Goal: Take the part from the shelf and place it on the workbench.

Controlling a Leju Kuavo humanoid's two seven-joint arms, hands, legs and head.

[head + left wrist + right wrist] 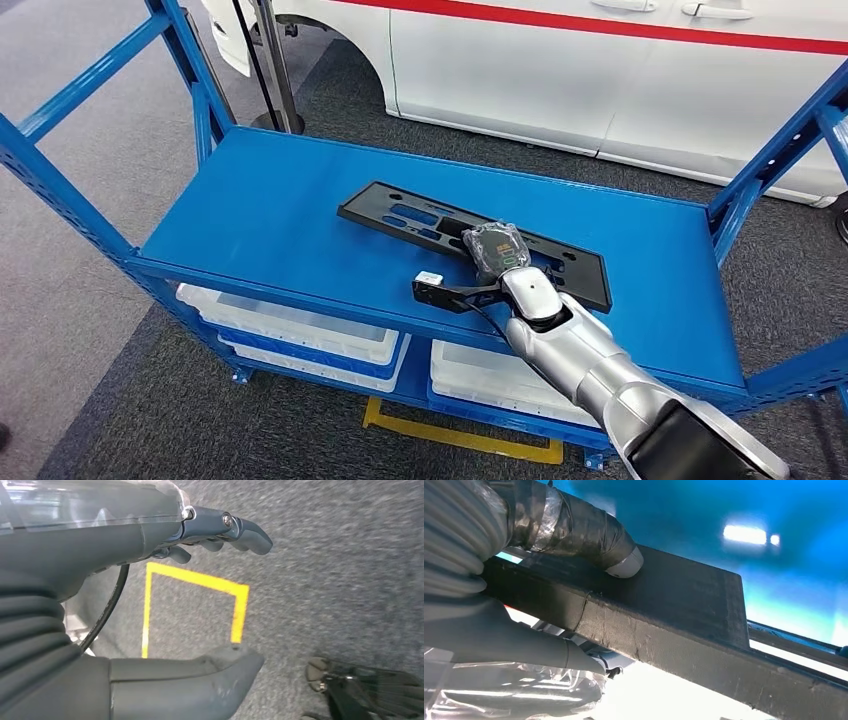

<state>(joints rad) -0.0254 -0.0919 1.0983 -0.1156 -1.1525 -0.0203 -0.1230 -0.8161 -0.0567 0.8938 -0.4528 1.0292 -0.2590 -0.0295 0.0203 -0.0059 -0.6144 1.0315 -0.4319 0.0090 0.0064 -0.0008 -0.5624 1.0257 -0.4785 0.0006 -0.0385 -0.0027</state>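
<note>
Black plastic, long and flat with cut-outs, the part (470, 243) lies slantwise on the blue shelf (250, 210), its right end nearer. The right hand (497, 250) rests on the part's middle; in the right wrist view its thumb (589, 535) presses one face and fingers (524, 645) close under the other, holding it. The left hand (150, 605) hangs over grey carpet (325, 580) with yellow tape (240, 605), fingers spread, empty. A white car (620, 70) stands beyond.
</note>
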